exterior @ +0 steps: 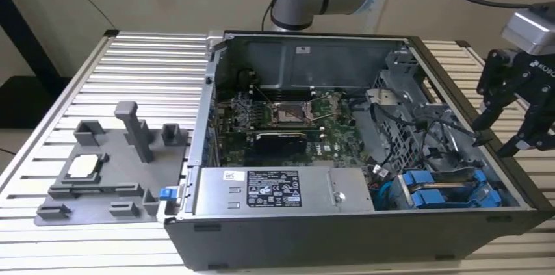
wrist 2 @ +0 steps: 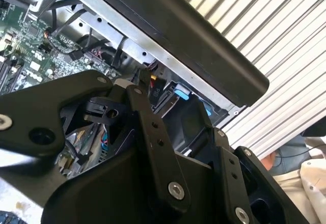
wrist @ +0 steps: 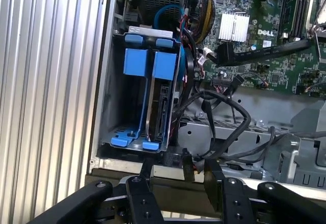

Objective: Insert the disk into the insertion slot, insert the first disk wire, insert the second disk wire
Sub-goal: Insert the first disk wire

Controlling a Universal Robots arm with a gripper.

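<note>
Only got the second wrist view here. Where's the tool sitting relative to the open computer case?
Observer: In the exterior view the tool hangs above the black open computer case, over its wall at the exterior view's right.
Operator: Holding anything?
Observer: No. In the first wrist view its fingers stand apart with a black cable's connector between them, not gripped.
Operator: Drives?
Observer: In the first wrist view, two bright blue plastic carriers sit side by side in the grey sheet-metal drive bay.
</note>
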